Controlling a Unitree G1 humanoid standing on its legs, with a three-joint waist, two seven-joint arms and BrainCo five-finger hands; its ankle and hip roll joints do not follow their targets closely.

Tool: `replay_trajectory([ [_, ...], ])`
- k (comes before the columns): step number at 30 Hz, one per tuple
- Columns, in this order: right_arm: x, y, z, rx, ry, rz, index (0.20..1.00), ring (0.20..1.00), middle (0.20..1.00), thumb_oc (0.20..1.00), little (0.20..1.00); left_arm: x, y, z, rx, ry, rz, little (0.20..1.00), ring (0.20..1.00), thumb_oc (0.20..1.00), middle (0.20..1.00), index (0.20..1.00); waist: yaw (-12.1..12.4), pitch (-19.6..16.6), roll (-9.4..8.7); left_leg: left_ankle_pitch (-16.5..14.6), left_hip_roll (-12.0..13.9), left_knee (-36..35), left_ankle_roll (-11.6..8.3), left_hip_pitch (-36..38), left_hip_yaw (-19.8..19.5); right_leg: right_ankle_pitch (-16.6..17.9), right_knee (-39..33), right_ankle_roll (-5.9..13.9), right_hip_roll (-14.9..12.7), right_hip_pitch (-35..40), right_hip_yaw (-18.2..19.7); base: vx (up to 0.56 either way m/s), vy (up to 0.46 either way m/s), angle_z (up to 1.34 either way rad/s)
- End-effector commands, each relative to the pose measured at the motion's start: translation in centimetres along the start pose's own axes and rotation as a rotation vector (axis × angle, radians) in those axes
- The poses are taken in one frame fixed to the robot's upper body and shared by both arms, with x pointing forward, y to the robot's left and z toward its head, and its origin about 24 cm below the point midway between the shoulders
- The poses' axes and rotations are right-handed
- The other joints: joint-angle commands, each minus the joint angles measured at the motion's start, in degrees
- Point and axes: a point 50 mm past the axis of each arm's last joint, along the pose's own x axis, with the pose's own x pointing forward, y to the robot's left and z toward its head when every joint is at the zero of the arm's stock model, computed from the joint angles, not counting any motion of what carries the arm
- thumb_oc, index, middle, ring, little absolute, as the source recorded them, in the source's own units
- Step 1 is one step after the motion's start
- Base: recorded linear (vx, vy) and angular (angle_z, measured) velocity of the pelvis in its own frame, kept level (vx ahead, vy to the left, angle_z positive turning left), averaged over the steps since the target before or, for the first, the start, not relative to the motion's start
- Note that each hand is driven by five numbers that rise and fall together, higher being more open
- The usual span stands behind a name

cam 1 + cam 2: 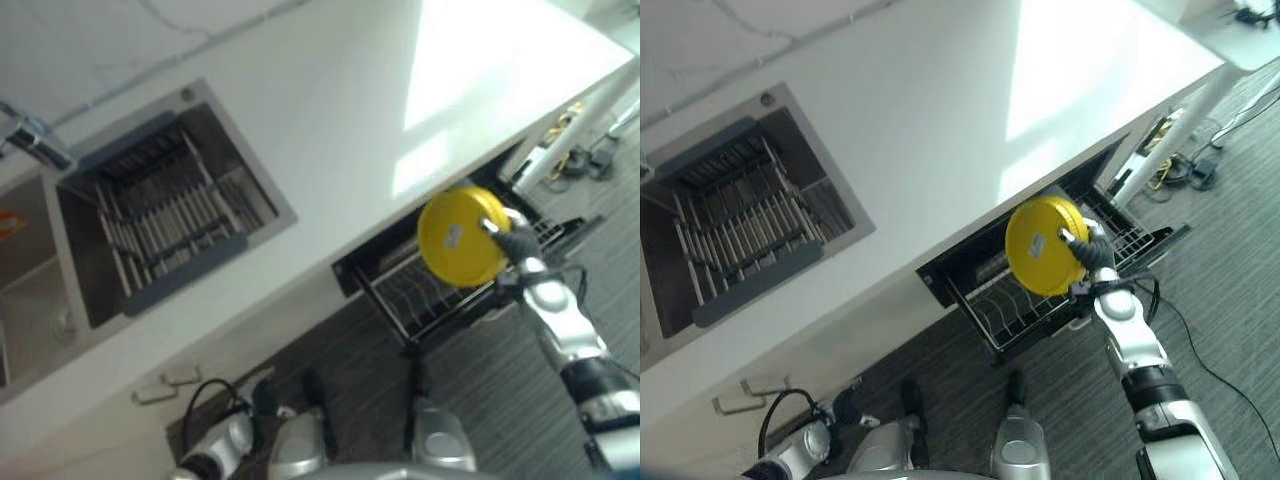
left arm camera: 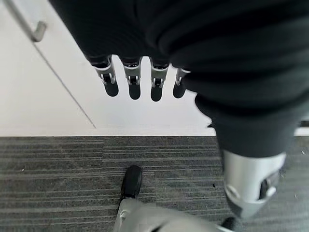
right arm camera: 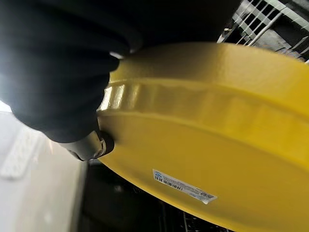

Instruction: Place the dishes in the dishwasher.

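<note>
The right hand (image 1: 1092, 252) is clamped on the edge of a yellow plate (image 1: 1043, 246), held above the pulled-out dishwasher rack (image 1: 1015, 305) under the counter (image 1: 330, 130). To do this step well, I think the plate should go down on its edge between the wires, then be released. The left hand (image 2: 140, 79) hangs idle with straight fingers.

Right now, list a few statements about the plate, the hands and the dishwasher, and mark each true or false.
1. The right hand holds the yellow plate. True.
2. The plate already stands in the dishwasher rack. False: it is held above the pulled-out rack.
3. The left hand holds a dish. False: its fingers hang straight, holding nothing.
4. The sink holds a slatted drying rack. True.
</note>
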Motion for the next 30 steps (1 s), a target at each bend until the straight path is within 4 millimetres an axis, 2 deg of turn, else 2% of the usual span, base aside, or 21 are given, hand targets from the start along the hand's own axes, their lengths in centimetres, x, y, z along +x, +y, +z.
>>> replay_trajectory([
  [1,1.5,-1.6,4.0,-0.136,-0.143,0.015,0.200,0.200,0.200,0.200,0.200,0.1,0.7,-0.8,-0.040,0.031,0.029,1.000,1.000,1.000,1.000,1.000,1.1,-2.3,-0.02,-3.6,2.0,5.9,-0.26,-5.8,-5.8,-13.7,16.0,0.98,-2.9,-4.3,0.1,-0.05,0.061,0.07],
  [3,2.0,-1.8,4.7,-0.193,-0.150,0.029,0.200,0.200,0.200,0.200,0.200,0.2,0.8,-0.7,-0.040,0.024,0.034,1.000,1.000,1.000,1.000,1.000,1.4,-1.8,0.11,-3.5,2.0,6.3,-0.32,-6.6,-6.2,-13.8,16.7,0.88,-2.9,-5.1,0.1,-0.03,0.042,0.10],
  [5,2.8,-2.2,6.2,-0.324,-0.173,0.058,0.200,0.200,0.200,0.200,0.200,0.3,1.2,-0.4,-0.041,0.012,0.044,1.000,1.000,1.000,1.000,1.000,2.3,-0.8,0.26,-3.4,1.9,7.1,-0.39,-8.0,-6.7,-13.8,17.6,0.80,-3.0,-6.2,-0.1,-0.04,0.029,0.07],
  [9,4.1,-2.1,8.0,-0.484,-0.200,0.097,0.200,0.200,0.200,0.200,0.200,0.6,2.3,-0.2,-0.038,-0.001,0.065,1.000,1.000,1.000,1.000,1.000,3.7,0.6,0.11,-3.2,1.8,7.8,-0.38,-9.8,-7.0,-13.6,18.3,0.96,-3.2,-7.6,-0.5,-0.05,-0.013,0.14],
  [11,4.7,-1.5,8.8,-0.639,-0.225,0.127,0.200,0.200,0.200,0.200,0.200,0.9,3.1,0.2,-0.030,-0.017,0.083,1.000,1.000,1.000,1.000,1.000,4.7,1.6,-0.01,-3.0,1.7,8.5,-0.26,-11.2,-7.3,-13.5,19.0,1.07,-3.2,-8.8,-0.8,-0.10,-0.059,0.06],
  [12,5.4,-1.1,9.5,-0.772,-0.245,0.143,0.200,0.200,0.200,0.200,0.200,1.2,4.1,0.7,-0.028,-0.037,0.109,1.000,1.000,1.000,1.000,1.000,5.7,2.8,-0.15,-3.2,1.5,9.9,-0.06,-13.0,-7.9,-13.8,20.6,1.06,-3.3,-10.3,-1.2,-0.10,-0.066,0.13],
  [21,6.6,-0.6,9.9,-1.140,-0.301,0.126,0.200,0.200,0.200,0.200,0.200,1.8,7.4,2.2,-0.079,-0.093,0.208,1.000,1.000,1.000,1.000,1.000,8.2,6.0,0.21,-5.0,0.6,16.2,0.94,-19.2,-10.0,-15.1,27.1,0.65,-3.8,-15.7,-1.7,-0.08,-0.063,0.16],
  [23,7.1,-1.0,10.2,-1.230,-0.317,0.058,0.200,0.200,0.200,0.200,0.200,1.9,8.2,2.5,-0.114,-0.104,0.238,1.000,1.000,1.000,1.000,1.000,8.9,6.7,0.82,-6.0,0.2,18.8,1.41,-21.6,-10.1,-15.9,30.3,0.48,-4.4,-18.3,-1.9,-0.13,-0.047,0.08],
  [30,7.3,-2.5,9.9,-1.365,-0.348,-0.194,0.200,0.200,0.200,0.200,0.200,1.7,8.3,2.3,-0.242,-0.096,0.287,1.000,1.000,1.000,1.000,1.000,10.1,6.7,2.78,-7.4,-1.2,22.6,2.35,-27.0,-11.1,-18.4,37.3,-0.29,-5.4,-24.3,-1.5,-0.07,-0.004,0.06],
])
